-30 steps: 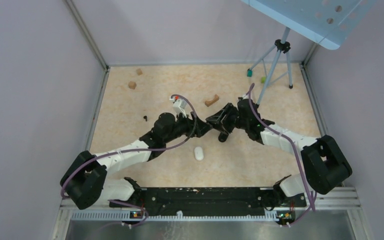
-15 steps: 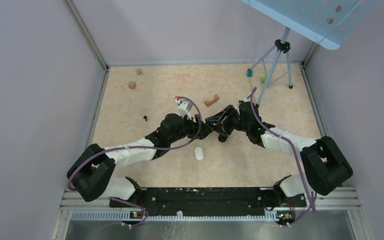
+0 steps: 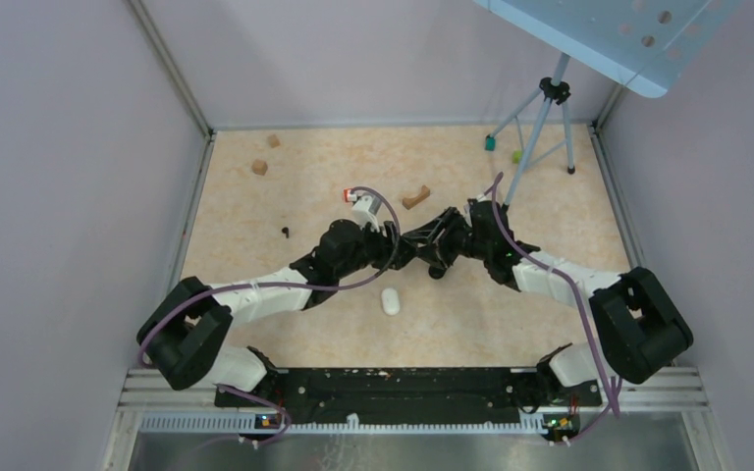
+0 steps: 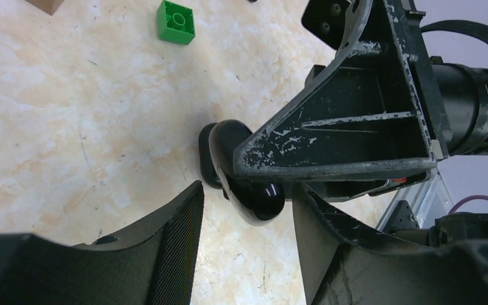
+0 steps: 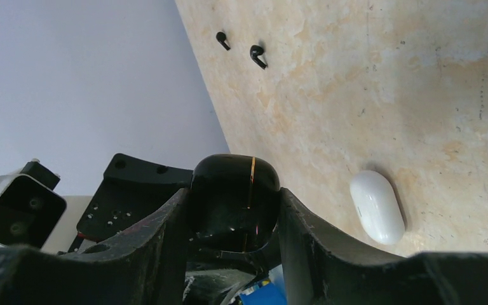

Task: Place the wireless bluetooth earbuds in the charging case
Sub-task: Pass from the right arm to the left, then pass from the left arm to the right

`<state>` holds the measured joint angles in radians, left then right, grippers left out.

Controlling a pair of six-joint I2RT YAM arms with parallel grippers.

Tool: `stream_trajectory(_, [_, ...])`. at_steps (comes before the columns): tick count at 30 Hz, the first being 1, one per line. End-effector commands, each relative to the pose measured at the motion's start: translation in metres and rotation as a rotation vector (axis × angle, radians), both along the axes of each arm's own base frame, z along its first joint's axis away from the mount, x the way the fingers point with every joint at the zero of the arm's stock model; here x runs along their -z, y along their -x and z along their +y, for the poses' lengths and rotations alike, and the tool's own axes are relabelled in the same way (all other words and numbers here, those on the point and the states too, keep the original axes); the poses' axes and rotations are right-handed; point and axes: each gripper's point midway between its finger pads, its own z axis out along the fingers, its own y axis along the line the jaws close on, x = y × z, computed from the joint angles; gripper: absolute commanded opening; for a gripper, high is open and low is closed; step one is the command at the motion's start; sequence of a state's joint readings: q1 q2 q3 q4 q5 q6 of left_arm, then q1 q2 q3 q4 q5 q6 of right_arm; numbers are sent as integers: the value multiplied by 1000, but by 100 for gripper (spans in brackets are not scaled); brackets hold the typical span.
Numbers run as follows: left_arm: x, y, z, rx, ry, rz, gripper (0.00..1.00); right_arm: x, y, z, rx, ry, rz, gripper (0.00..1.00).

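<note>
Left arm (image 3: 255, 294) and right arm (image 3: 550, 272) show white links, black joints, purple cables (image 3: 255, 286). The right tool (image 5: 232, 203) is scuffed black.

Glossy black plastic charging case (image 5: 232, 197), scuffed matt black plastic fingers (image 4: 356, 133), smooth stone-look table (image 4: 70, 127), shiny green plastic brick (image 4: 178, 21)

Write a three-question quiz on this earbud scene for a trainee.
1. True or false: the right end effector is shut on the black charging case.
2. Where do the two black earbuds lie? A) inside the case B) bare on the table C) stacked on each other
3. Fill in: the brick in the left wrist view is ____.
Key: 1 true; 2 B; 3 green.
</note>
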<state>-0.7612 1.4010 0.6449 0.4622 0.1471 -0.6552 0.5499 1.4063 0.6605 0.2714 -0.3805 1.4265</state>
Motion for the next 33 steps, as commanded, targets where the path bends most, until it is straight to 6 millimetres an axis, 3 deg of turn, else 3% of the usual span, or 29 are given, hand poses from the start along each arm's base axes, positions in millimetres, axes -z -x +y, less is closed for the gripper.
stream_trajectory(1, [-30, -11, -4, -47, 82, -57, 59, -24, 5, 4, -19, -57, -56, 28])
stream_trajectory(7, [-29, -13, -3, -64, 95, -48, 55, -29, 8, 3, -22, -68, -65, 28])
stream_trajectory(13, [-22, -14, -7, -56, 59, -9, 25, -34, 11, 2, -28, -65, -86, 30])
stream_trajectory(14, [-24, -14, -7, -52, 58, -6, 17, -34, 11, 1, -26, -60, -88, 35])
stream_trajectory(16, [-28, -12, -7, -44, 58, -11, 1, -32, 11, -4, -9, -31, -81, 59])
stream_trajectory(18, [-31, -10, -8, -31, 51, -2, 0, -31, 10, -9, 9, 6, -81, 77])
stream_trajectory(20, [-33, -7, -9, -8, 33, 24, 0, -35, 8, -14, 3, 49, -101, 85])
stream_trajectory(23, [-36, -1, -7, 4, 32, 63, 0, -43, 4, -28, 5, 81, -130, 86])
stream_trajectory(29, [-71, 3, 11, 15, 205, 110, 0, -69, -3, -68, 55, 77, -280, 87])
stream_trajectory(33, [-105, 5, 31, 97, 433, 160, 0, -80, 1, -70, 14, 76, -391, 84])
